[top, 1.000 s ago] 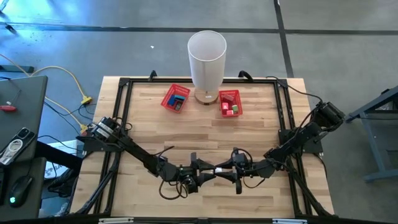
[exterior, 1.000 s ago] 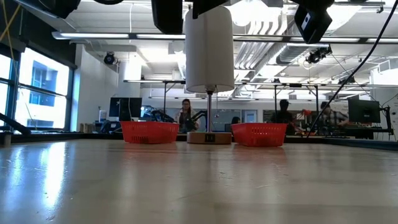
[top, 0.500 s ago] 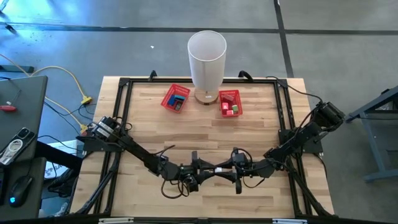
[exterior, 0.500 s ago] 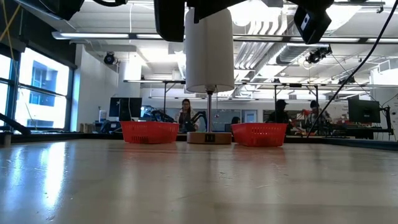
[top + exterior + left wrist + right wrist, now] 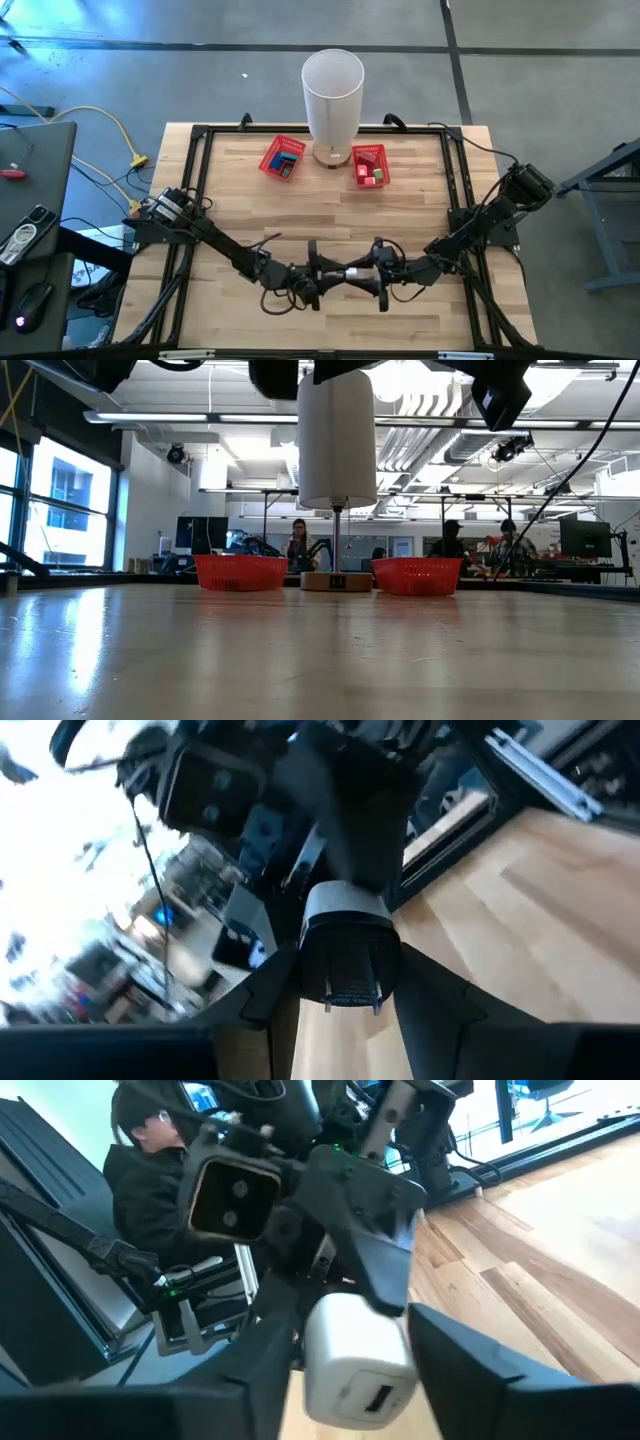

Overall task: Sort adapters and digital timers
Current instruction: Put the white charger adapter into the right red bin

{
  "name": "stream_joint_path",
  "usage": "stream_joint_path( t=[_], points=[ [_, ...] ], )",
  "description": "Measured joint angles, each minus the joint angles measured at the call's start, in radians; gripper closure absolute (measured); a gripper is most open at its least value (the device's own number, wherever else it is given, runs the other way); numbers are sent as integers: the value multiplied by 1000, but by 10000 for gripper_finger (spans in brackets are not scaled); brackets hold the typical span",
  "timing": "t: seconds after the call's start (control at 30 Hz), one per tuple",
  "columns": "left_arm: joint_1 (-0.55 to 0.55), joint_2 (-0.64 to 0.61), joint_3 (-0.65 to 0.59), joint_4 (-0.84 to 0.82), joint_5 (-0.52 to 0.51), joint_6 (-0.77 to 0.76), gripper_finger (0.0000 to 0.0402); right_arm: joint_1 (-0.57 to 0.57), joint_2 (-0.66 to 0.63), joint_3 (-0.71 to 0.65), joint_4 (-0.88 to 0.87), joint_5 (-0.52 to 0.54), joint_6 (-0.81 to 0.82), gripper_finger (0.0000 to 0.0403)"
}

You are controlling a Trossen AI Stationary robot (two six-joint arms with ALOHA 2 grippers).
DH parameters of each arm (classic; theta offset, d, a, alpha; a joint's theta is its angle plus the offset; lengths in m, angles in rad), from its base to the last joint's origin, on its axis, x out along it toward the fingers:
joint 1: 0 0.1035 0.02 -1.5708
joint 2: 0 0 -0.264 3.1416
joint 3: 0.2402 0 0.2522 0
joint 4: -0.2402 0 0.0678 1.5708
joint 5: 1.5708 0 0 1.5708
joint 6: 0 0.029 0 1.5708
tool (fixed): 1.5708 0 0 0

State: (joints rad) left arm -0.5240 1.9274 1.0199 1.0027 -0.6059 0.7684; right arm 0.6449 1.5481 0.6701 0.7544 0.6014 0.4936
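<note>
On my overhead feed the two arms meet nose to nose near the front middle of the wooden table. The left gripper comes in from the left, the right gripper from the right, and a small pale adapter sits in the gap between them, lifted off the boards.

Through the left wrist camera I see the adapter lodged between my left fingers, which flank it on both sides; they look closed onto it, prongs facing the lens. From here it is a rounded grey-white block with a dark face and two short metal pins.

The right wrist camera shows the same adapter from its other end: smooth, glossy white plastic, softly rounded corners, a small slot in its face. My right fingers stand on either side of it with a gap showing on one side, so they look partly open and I cannot tell whether they touch it.

Farther back, well apart from the grippers, a red mesh basket holds a blue item and a dark one. Beside it stands a tall white cylinder on a round wooden base. On its right, a second red basket holds small red and green pieces.

The low camera shows both baskets and the cylinder along the far edge, the tabletop smooth and pale.
</note>
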Motion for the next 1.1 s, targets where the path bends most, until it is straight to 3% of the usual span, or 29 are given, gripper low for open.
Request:
stream_joint_path(
  t=[0.27,0.57,0.8,1.1],
  points=[
    [-7,0,0,1,-86,-418,277,36,-42,1,43,9,-194,127],
    [-18,0,0,26,-92,-767,276,151,-72,0,34,206,-449,126],
    [-8,0,0,57,43,-852,276,140,-71,0,-27,208,-339,128],
    [13,0,0,57,51,-837,275,75,-71,0,-99,95,-226,136]
  ],
)
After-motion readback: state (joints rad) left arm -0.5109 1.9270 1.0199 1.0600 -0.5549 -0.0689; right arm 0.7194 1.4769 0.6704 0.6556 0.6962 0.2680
